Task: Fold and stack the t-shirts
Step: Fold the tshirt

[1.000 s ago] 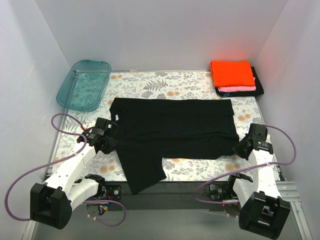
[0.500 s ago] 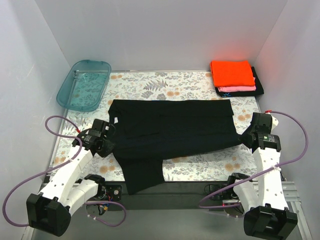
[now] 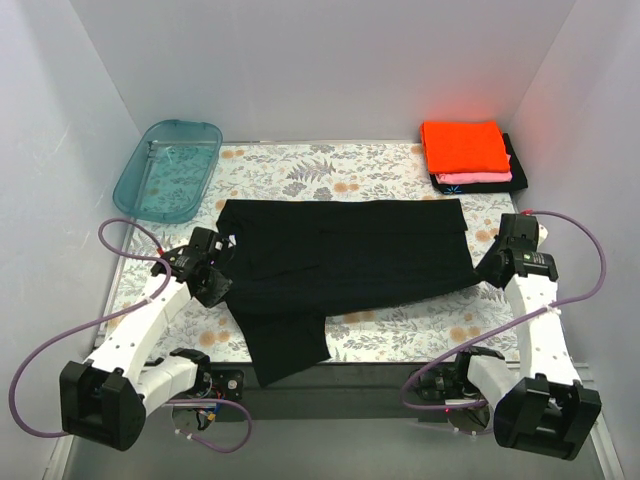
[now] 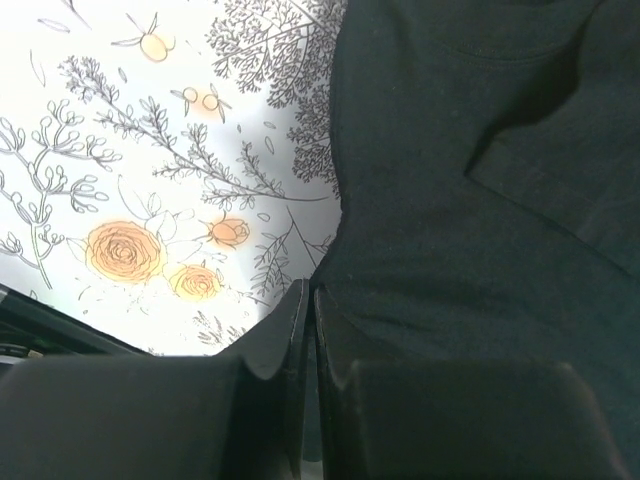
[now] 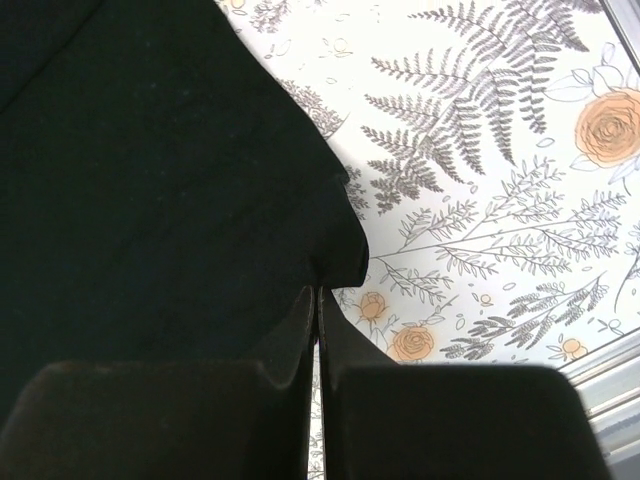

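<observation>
1. Right now the left jaws are pressed together on the left edge of the big black t-shirt (image 3: 345,250). The right jaws are pressed together on its right edge. The shirt lies spread between the two jaws on the tabletop (image 3: 300,165).
2. Each pinch holds only a thin bit of cloth at the tips. I think the cloth could slip out if the jaws pull apart too hard or lift too fast.
3. One floppy part of the shirt reaches the near edge, behind the jaws. It could drag, bunch up and spoil the fold.
4. The right jaws are near the side wall (image 3: 590,150), so there is little room to swing outward.
5. Past the right jaws sits the stack: the orange t-shirt (image 3: 464,146) on the pink t-shirt (image 3: 482,178) on a black t-shirt with a blue mark (image 3: 455,187). A wide sweep could knock it.
6. The teal tub (image 3: 167,168) sits past the left jaws, well apart.
7. Most of the open room is straight ahead of the jaws, over the shirt.
</observation>
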Motion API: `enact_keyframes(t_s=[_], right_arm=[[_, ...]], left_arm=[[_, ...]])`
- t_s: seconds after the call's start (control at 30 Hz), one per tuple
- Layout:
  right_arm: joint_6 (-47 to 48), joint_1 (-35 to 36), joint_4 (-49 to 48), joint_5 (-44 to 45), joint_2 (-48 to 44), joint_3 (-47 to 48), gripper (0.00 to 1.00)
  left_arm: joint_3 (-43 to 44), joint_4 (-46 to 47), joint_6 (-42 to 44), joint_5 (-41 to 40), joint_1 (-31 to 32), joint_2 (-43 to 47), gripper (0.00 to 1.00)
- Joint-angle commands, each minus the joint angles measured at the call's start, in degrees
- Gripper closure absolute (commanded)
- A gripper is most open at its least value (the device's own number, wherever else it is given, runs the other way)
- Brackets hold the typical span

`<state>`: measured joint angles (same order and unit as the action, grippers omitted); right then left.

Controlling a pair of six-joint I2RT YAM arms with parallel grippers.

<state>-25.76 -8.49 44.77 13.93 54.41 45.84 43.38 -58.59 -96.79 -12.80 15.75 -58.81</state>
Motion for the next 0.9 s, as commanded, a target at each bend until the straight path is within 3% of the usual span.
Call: enact_keyframes(t_s=[0.0, 0.37, 0.87], right_arm=[[1.3, 0.1, -4.9, -0.8, 1.9, 3.8, 0.99], [1.4, 0.1, -10.6, -4.0, 12.4, 6.6, 0.99], [-0.1, 0.1, -15.5, -4.9, 23.6, 9.4, 0.99]], left_arm=[[3.0, 1.5, 2.4, -0.6, -1.3, -1.0, 1.0], [9.4, 7.9, 10.2, 4.9, -9.6, -10.1, 1.0], [16.5, 14.4, 14.1, 7.4, -11.4, -22.8, 1.0]])
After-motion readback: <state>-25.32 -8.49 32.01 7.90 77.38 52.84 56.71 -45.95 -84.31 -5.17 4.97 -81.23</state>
